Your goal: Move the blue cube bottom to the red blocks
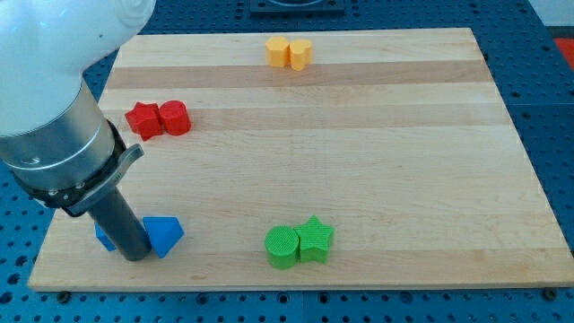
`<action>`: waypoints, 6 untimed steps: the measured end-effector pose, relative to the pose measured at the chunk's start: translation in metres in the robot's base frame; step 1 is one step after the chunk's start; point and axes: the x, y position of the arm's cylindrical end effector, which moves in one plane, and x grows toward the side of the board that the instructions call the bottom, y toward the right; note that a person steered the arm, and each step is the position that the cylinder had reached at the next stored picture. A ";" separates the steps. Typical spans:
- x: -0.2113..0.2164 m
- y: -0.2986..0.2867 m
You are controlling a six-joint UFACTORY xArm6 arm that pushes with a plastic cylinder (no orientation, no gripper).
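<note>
- Progress: your task stood largely undone. The blue cube [104, 237] lay at the near left corner of the board [377, 161], well apart from the red blocks [158, 118], which sat farther back along the left side.
- Red pair: a red star-like block [143, 120] and a red rounded block [175, 117] touched each other; the space just nearer than them was where your cube belonged, judging from the task sentence.
- Rod: your tip [134, 257] rested between the blue cube on its left and a blue triangular block [164, 235] on its right, touching or nearly touching both. The arm carried no jaws, so nothing could be said of them opening or closing.
- Remaining: you had yet to get the tip to the cube's near side and push it away toward the reds, by this reading.
- Hidden: the rod covered most of the cube, so its shape and exact contact could not be confirmed. The arm's housing hid the board's far left corner.
- Bystanders: a yellow pair [289, 52] at the far edge and a green pair [299, 243] near the front lay clear of the route.
</note>
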 end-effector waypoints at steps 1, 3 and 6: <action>0.031 -0.016; 0.008 -0.043; -0.066 -0.025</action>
